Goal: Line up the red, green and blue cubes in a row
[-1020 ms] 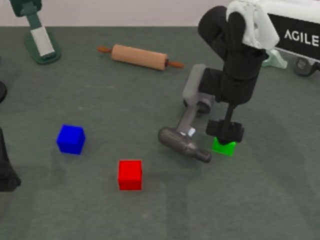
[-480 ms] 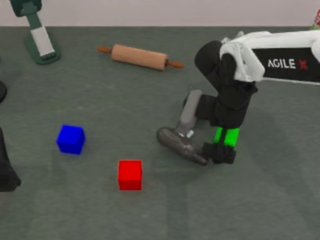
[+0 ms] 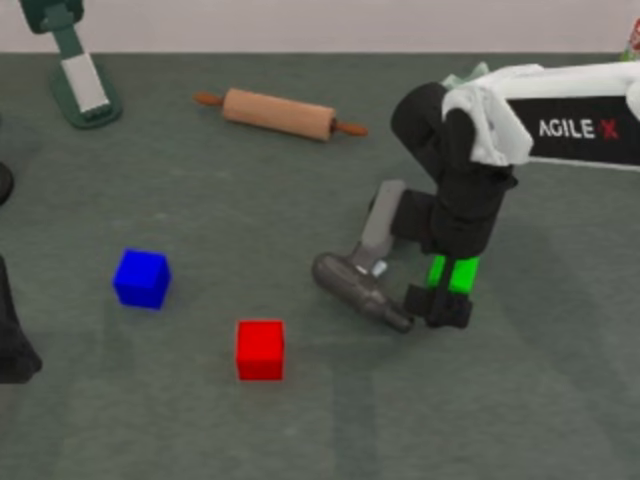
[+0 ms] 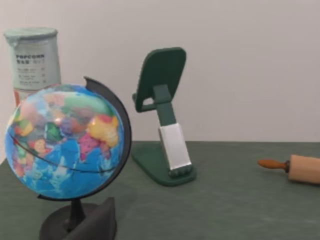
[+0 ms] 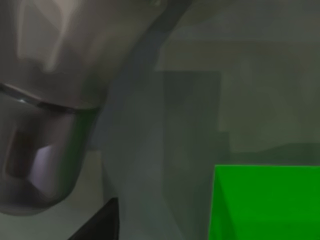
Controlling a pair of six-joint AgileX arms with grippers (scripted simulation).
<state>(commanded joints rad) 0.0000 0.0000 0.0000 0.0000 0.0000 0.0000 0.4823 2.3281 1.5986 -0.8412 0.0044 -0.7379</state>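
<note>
The green cube (image 3: 462,274) sits right of the table's middle, partly covered by my right gripper (image 3: 437,305), which stands low over it and open. In the right wrist view the green cube (image 5: 265,202) fills one corner. A gap separates it from the one dark finger (image 5: 100,222) that shows. The red cube (image 3: 260,349) lies alone toward the front, left of centre. The blue cube (image 3: 141,278) rests farther left. My left gripper (image 3: 12,345) is parked at the left edge, and a single finger (image 4: 95,220) shows in its wrist view.
A grey drill (image 3: 365,275) lies touching-close to the left of the right gripper. At the back are a wooden rolling pin (image 3: 280,113) and a green phone stand (image 3: 80,75). A globe (image 4: 62,142) and a popcorn tub (image 4: 32,57) stand near the left arm.
My right arm swung down and its gripper dropped from above the green cube to low around it. In the last half second it hardly moved. The cubes kept their places.
</note>
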